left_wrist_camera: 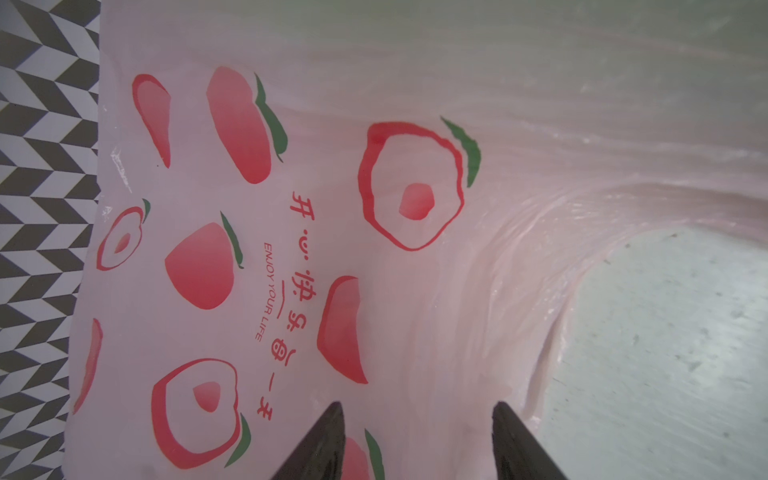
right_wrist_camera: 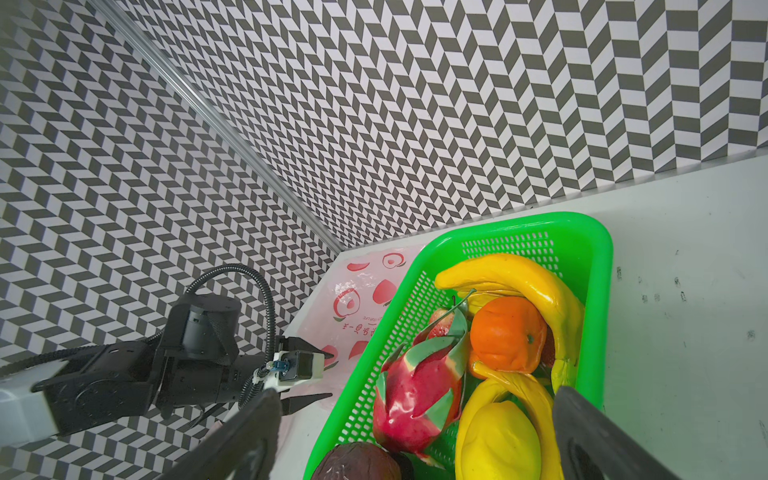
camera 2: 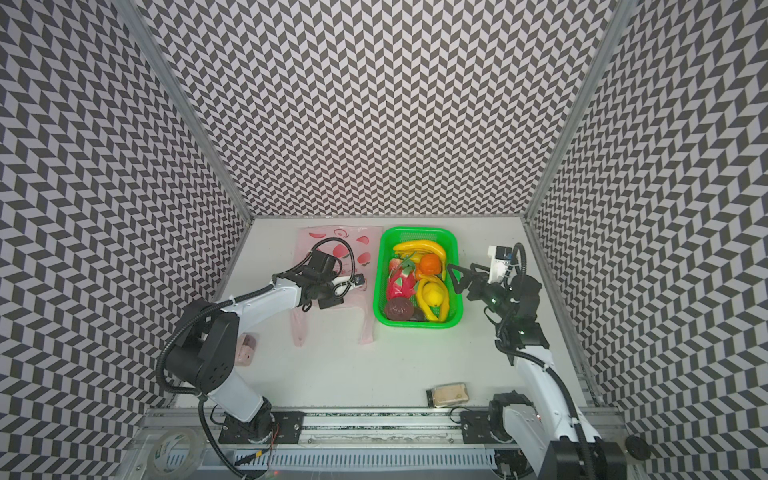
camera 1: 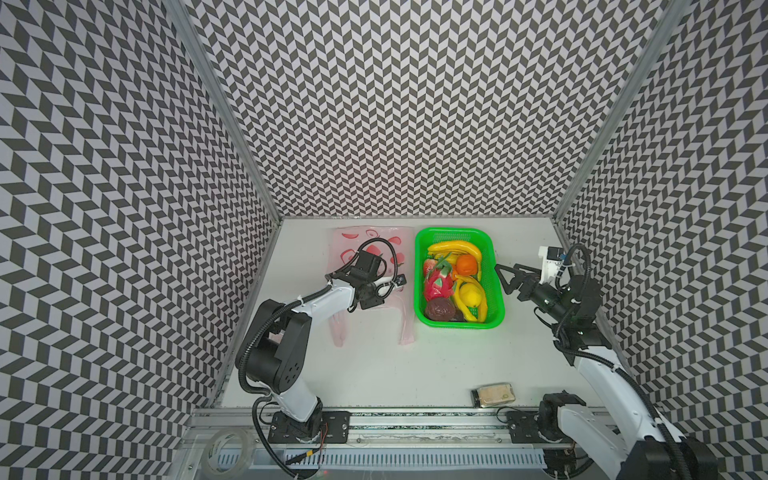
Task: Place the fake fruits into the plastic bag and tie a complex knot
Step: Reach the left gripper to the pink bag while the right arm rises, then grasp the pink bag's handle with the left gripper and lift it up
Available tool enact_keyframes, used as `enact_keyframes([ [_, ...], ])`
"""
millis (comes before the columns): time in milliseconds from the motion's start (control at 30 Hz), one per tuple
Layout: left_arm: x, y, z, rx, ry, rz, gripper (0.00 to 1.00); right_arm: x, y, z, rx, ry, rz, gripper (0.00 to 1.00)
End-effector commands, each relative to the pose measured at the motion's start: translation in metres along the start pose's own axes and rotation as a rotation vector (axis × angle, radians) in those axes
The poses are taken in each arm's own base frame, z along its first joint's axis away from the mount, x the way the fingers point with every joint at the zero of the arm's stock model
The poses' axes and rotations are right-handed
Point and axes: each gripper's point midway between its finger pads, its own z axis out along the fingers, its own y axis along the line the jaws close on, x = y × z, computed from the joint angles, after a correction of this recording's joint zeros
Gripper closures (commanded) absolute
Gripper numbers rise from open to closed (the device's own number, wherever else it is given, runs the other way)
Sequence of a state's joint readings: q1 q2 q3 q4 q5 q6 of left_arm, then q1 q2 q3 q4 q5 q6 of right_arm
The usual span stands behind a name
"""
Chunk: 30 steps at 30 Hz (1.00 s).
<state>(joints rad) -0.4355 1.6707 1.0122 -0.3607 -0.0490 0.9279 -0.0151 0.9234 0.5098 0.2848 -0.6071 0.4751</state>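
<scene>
Left end effector (left_wrist_camera: 419,409), jaws apart, hangs over the bag (camera 1: 353,245) mid-frame. Right end effector (camera 1: 508,282), spread wide, empty, sits beside the basket (camera 1: 453,231) of fruits (camera 1: 436,284).

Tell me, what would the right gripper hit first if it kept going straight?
Probably not the green basket; it's high enough to clear the rim, towards the bag's side. Whether it would hit the lemon just inside or pass over it is unclear.

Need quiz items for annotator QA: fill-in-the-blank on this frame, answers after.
The fake fruits all lie in a basket coloured ____. In both top views the plastic bag lies to the ____ of the basket. The right hand hovers beside the basket with jaws ____.
Answers: green; left; open.
</scene>
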Motion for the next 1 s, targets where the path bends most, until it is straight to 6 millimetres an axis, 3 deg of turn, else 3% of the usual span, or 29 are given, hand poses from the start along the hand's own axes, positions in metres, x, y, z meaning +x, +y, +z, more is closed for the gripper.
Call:
enact_keyframes([
  [0,-0.007,0.006,0.006,0.004,-0.023,0.031,0.42,-0.01,0.008,0.001,-0.032,-0.035,-0.042,0.01],
  [467,-0.001,0.007,0.031,0.044,0.028,0.038,0.54,-0.007,0.006,0.002,-0.028,-0.032,-0.052,0.01],
  [533,-0.001,0.008,0.032,0.047,0.025,0.035,0.63,-0.007,0.006,0.002,-0.028,-0.033,-0.054,0.01],
  [633,-0.001,0.012,0.033,0.032,0.026,0.03,0.97,-0.007,0.006,0.002,-0.031,-0.031,-0.053,0.01],
  [800,-0.005,0.019,0.018,0.001,-0.009,0.018,1.0,-0.009,0.01,0.001,-0.041,-0.034,-0.053,0.01],
  [967,-0.012,0.039,-0.025,-0.071,-0.069,-0.027,1.0,-0.011,0.013,-0.001,-0.048,-0.036,-0.05,0.01],
])
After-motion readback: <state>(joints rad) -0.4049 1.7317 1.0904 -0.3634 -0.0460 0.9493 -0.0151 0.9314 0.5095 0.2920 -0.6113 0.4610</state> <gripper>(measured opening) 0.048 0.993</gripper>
